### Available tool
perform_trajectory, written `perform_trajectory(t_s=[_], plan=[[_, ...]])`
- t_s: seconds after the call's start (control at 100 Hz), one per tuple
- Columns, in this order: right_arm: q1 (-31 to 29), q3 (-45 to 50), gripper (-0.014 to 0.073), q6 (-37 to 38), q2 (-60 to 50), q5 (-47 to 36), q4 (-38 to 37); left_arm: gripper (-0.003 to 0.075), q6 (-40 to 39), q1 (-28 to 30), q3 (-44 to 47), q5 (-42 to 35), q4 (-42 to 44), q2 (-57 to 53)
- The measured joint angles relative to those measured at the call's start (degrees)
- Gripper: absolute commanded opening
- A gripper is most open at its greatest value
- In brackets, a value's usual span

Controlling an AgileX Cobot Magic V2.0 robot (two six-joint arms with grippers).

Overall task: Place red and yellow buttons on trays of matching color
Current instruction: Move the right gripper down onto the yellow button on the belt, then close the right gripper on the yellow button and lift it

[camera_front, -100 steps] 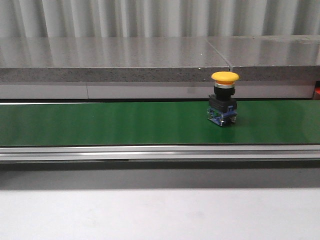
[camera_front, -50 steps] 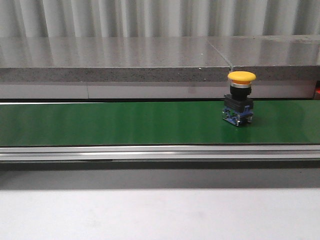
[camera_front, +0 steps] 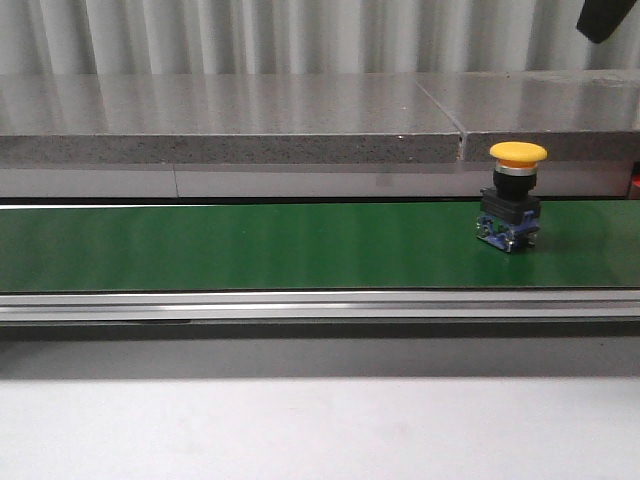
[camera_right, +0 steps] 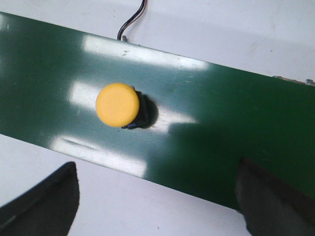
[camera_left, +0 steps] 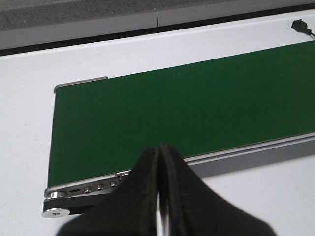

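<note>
A yellow button [camera_front: 516,195] with a mushroom cap, black body and blue base stands upright on the green conveyor belt [camera_front: 250,245], near its right end. In the right wrist view I look down on the yellow button [camera_right: 117,104]. My right gripper [camera_right: 156,169] hangs open above the belt's near edge, to one side of the button and touching nothing. My left gripper [camera_left: 158,146] is shut and empty over the belt's left end [camera_left: 172,113]. The red button and the trays are out of view.
A grey stone ledge [camera_front: 230,125] runs behind the belt, and a white table [camera_front: 300,430] lies in front. A dark part of the right arm [camera_front: 600,18] shows at the top right. A cable [camera_right: 133,19] lies beyond the belt. A red sliver [camera_front: 635,183] shows at the right edge.
The yellow button has travelled to the right along the belt, still upright. A dark part of the right arm has come into the top right of the front view.
</note>
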Motion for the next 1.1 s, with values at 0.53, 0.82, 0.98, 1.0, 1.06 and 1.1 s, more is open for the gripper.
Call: perform_trajectory(t_s=[0.53, 0.82, 0.98, 1.0, 1.06, 1.1], plan=[[3.10, -4.56, 0.0635, -6.75, 14.76, 3.21, -1.46, -0.0020, 0.00, 0.00, 0.00, 0.00, 0.00, 0.00], [3.10, -4.56, 0.0328, -7.30, 18.16, 1.32, -4.41, -0.0020, 0.00, 0.00, 0.00, 0.00, 0.00, 0.00], [3.10, -4.59, 0.0153, -7.36, 18.44, 0.60, -5.83, -0.0020, 0.00, 0.00, 0.00, 0.00, 0.00, 0.00], [3.10, -4.68, 0.0146, -7.36, 18.44, 0.48, -5.83, -0.0020, 0.00, 0.00, 0.00, 0.00, 0.00, 0.00], [3.10, -4.71, 0.0140, -7.36, 18.53, -0.15, -6.08, -0.0020, 0.00, 0.00, 0.00, 0.00, 0.00, 0.00], [3.10, -4.80, 0.0140, -7.36, 18.53, -0.44, -6.08, -0.0020, 0.00, 0.00, 0.00, 0.00, 0.00, 0.00]])
